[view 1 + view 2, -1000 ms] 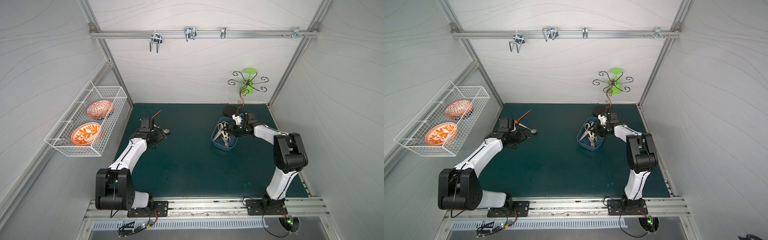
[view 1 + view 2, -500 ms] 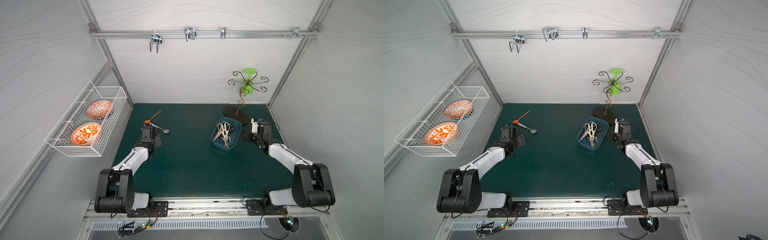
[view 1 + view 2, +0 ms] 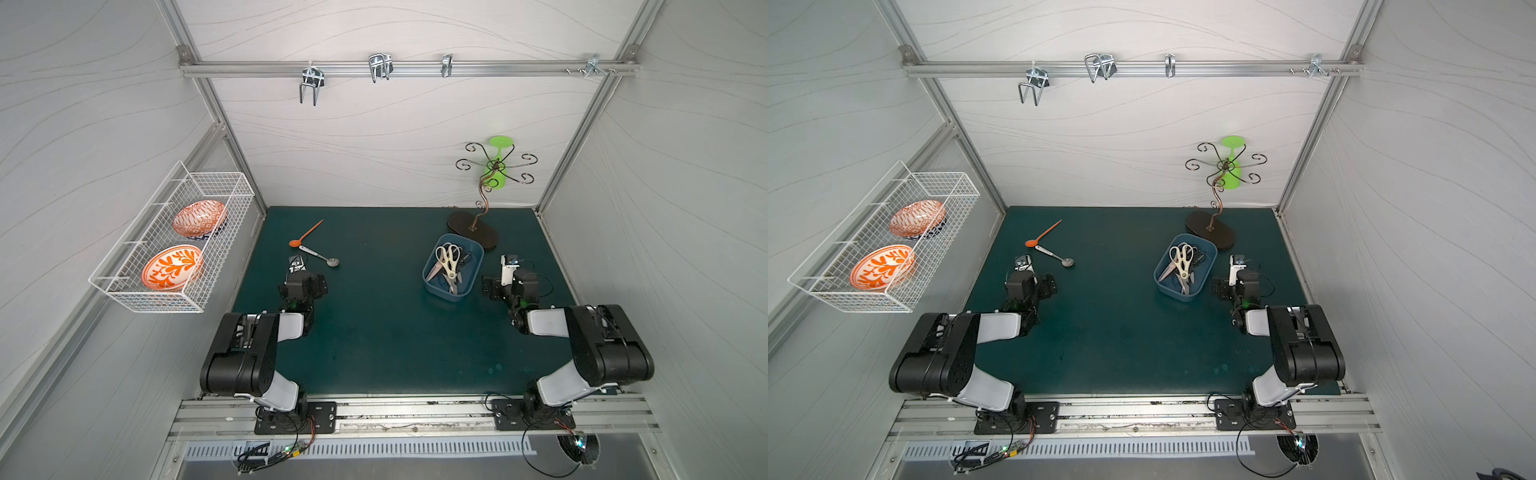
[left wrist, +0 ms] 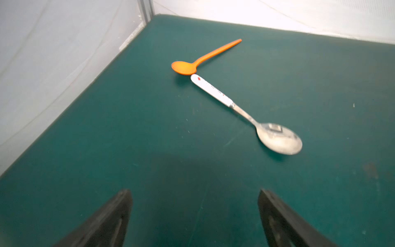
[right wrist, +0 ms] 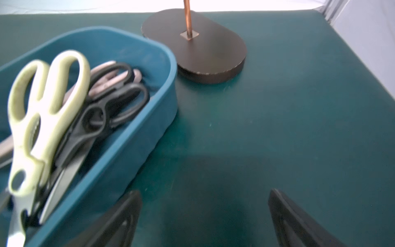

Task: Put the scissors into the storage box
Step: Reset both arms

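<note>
Since every pair of scissors in sight lies piled inside the blue box, which sits on the green mat just beside the brown stand, the task looks finished. The left gripper and the right gripper both hang over bare mat, jaws wide apart and empty. Only an orange spoon and a metal spoon lie loose, and neither belongs in the box. The next move probably calls for no more than resting the arms.
</note>
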Available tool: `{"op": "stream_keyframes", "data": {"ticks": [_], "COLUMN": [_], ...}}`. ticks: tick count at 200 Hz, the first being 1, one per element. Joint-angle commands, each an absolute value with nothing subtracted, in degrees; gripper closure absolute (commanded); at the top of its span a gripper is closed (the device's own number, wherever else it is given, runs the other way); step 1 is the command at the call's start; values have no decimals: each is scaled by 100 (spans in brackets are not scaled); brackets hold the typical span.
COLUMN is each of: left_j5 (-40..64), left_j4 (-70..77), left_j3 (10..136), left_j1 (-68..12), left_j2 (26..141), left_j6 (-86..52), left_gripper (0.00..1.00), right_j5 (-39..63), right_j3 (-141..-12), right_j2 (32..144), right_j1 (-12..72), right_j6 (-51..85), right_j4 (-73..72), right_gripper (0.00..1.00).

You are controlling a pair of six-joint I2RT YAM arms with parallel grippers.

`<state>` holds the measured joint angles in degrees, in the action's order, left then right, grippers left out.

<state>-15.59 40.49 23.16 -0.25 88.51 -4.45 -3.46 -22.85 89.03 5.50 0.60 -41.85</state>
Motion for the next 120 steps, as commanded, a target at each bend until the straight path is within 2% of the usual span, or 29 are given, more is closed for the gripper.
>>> {"op": "stream_keyframes", "data": {"ticks": [1,11,20,120], "left_j5": [-1355,-1334,-1318,-1318], "left_j4": [4859,4924,4855,4835], "left_j3": [2346,2355,2364,2377], "left_j1": [0,-1,0,0], "left_j2": [8852,8902,8878,8885], "left_j6": [-347,-307,-315,-313], "left_gripper": [0,0,0,0], "right_j5": [31,55,61,132], "right_j3": [-2337,-2666,-2519,-2613], "right_j2": [8967,8995,8999,8995], "right_j1": [452,431,439,439], "right_j6": [-26,0,-25,-49], "right_j4": [-4924,-4250,-4589,-4384], "right_gripper": [1,1,1,1]}}
